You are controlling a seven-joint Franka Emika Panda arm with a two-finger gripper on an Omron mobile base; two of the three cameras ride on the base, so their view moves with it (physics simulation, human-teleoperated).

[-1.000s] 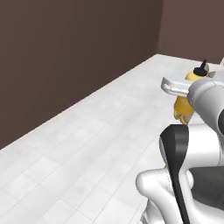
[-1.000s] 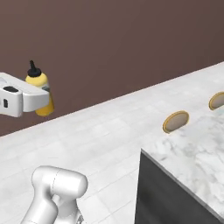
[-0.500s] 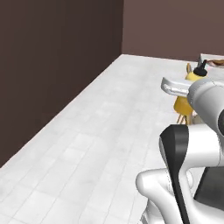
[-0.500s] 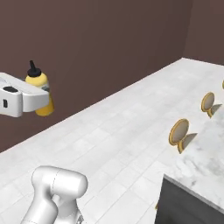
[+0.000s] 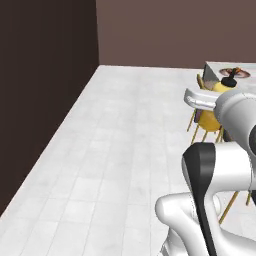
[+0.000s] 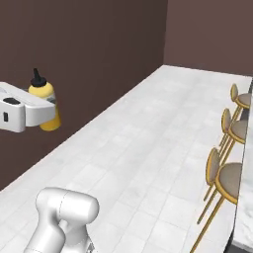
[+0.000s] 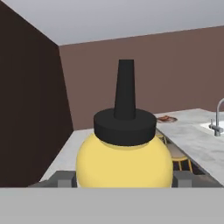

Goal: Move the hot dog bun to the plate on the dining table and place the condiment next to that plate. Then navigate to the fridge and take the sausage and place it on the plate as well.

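Left base view: one yellow bottle (image 5: 216,102) with a black cap sits upright in the gripper (image 5: 212,100), held in the air at the right, well above the pale tiled floor (image 5: 115,150). Beyond it, at the far right, one plate (image 5: 234,73) with something brown on it rests on a grey counter (image 5: 212,67); gold chair legs (image 5: 200,131) show below the bottle (how many chairs they belong to cannot be told here). A dark wall (image 5: 45,90) runs along the left and a brown wall (image 5: 170,32) closes the far end. A second ago the far wall's corner sat further right and less of the counter and plate was in sight; the whole picture has swung, so the camera moved with the base, while bottle and gripper keep their place in the frame.

Right base view: the same single bottle (image 6: 44,106) is clamped in the gripper (image 6: 47,109) at the left, the white finger (image 6: 34,111) pressed against its side. Three round stools (image 6: 230,175) on gold legs line up at the right beside the counter edge (image 6: 243,197). Earlier, only two round seats showed; again the whole scene has shifted, not the objects.

Hand view: the bottle (image 7: 124,159) stands close up between the two dark fingertips (image 7: 63,179), its black nozzle pointing up. Far behind it lie the plate (image 7: 166,118) on the counter (image 7: 197,135) and one tap (image 7: 216,118) at the right edge.
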